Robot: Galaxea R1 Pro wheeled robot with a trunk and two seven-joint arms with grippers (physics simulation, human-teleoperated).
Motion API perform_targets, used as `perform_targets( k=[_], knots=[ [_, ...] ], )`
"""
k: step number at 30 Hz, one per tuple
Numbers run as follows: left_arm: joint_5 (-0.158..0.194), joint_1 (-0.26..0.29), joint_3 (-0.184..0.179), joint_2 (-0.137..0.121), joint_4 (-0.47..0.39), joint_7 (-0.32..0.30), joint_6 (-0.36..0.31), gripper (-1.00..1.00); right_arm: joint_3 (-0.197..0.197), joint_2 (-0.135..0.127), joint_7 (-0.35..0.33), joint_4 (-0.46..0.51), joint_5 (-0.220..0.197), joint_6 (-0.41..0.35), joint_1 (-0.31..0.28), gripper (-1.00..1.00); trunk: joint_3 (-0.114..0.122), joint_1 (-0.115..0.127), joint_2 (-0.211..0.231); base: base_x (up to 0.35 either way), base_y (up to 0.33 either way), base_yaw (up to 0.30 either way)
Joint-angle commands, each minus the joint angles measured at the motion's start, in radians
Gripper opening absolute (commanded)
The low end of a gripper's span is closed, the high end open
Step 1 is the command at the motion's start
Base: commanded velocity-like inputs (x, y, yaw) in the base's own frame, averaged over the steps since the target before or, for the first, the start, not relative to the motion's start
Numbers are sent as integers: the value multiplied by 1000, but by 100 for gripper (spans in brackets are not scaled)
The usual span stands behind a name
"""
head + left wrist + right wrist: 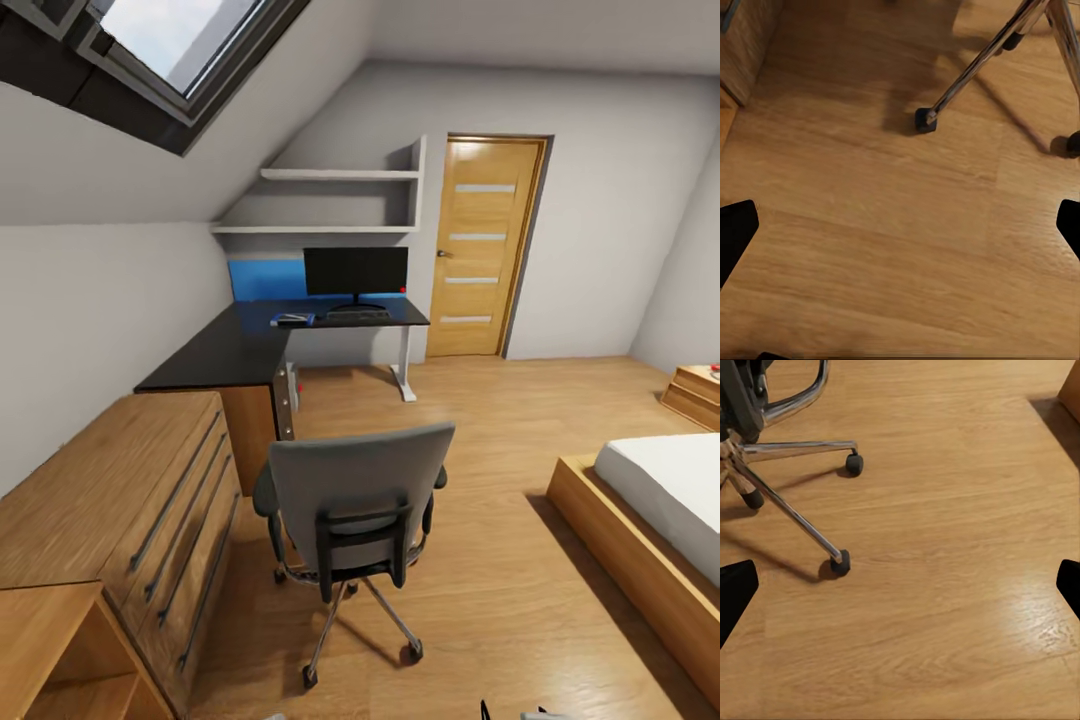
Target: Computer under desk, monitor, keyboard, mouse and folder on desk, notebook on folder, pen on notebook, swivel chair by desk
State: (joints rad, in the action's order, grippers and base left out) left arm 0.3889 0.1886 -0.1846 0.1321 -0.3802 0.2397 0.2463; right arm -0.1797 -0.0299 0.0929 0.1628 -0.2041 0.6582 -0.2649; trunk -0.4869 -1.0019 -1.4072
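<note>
The grey swivel chair (358,500) stands on the wooden floor with its back towards me, hiding its seat. Beyond it is the black L-shaped desk (235,350), with the monitor (355,272) at its far end and the keyboard (357,314) in front of it. A blue flat item (293,320) lies left of the keyboard. A grey computer tower (286,398) stands under the desk. My left gripper (900,232) is open above bare floor near a chair caster (925,119). My right gripper (900,592) is open near another chair caster (840,562).
A wooden dresser (120,510) runs along the left wall up to the desk. A bed (655,520) stands at the right, and a wooden door (487,245) is at the back. Wall shelves (335,200) hang above the desk. Open floor lies between chair and bed.
</note>
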Motion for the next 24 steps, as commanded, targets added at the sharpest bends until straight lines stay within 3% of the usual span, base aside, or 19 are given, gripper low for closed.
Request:
perform_targets(
  k=[1,13,24],
  knots=[
    [7,1,-9,0,5,7,4,100,-9,-1,5,0,-5,3,0,100,-5,-4,-8,0,0,90],
    [7,1,-8,0,11,10,4,100,-16,0,5,0,0,5,0,100,-42,-50,-92,0,0,20],
    [6,1,-7,1,11,10,4,100,-14,2,7,0,-5,7,0,100,-71,-92,-169,0,0,213]
  ],
)
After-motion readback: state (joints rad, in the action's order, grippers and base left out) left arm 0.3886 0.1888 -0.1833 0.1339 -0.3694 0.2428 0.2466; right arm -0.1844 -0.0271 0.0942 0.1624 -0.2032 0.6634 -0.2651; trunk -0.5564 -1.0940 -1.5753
